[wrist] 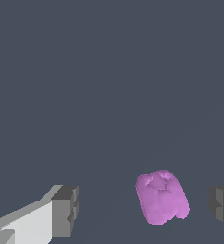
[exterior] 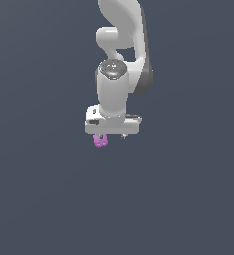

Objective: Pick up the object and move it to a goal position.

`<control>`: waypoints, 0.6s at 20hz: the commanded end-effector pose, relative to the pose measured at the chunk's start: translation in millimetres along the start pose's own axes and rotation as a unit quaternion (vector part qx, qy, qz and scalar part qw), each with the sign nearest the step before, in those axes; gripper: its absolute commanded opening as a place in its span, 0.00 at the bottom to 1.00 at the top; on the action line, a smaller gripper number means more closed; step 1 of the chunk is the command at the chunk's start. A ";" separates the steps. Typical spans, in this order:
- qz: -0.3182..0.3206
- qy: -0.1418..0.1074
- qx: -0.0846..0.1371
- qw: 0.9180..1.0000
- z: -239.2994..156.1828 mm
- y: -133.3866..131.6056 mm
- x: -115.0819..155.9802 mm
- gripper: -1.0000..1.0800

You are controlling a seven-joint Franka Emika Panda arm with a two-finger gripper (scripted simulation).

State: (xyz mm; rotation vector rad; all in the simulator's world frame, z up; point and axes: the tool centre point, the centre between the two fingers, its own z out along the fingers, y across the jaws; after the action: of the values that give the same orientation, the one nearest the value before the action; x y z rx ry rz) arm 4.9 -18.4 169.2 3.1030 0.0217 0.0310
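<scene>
I see the object (wrist: 161,197) sitting between the gripper (wrist: 144,209) fingers, jaws apart w/ nothing clamped, blob off-center toward one finger (wrist: 221,207), long axis roughly at right angles to the line from finger to finger.

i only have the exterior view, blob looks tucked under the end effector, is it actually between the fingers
Observer: Yes. In the wrist view the blob lies in the gap between the two fingers.
Operator: touching either one
Observer: No. There is bare floor on both sides of it, and it lies nearer one finger than the other.
Operator: so end effector open or shut
Observer: Open. The end effector has its fingers spread far wider than the blob.
</scene>
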 end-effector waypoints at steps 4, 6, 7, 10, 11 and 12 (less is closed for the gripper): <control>0.001 0.004 -0.001 1.000 -4.4 1.8 2.3 0.96; 0.001 0.010 -0.003 1.000 -12.1 5.0 6.2 0.96; 0.002 0.014 -0.004 1.000 -16.0 6.7 8.1 0.96; 0.002 0.018 -0.005 1.000 -21.3 9.3 10.5 0.96; 0.002 0.018 -0.005 1.000 -21.2 9.4 10.4 0.96; 0.002 0.018 -0.005 1.000 -20.5 8.9 10.2 0.96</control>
State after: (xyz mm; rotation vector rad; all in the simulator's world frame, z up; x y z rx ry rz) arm 14.7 -26.5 190.3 3.0924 0.0155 0.0864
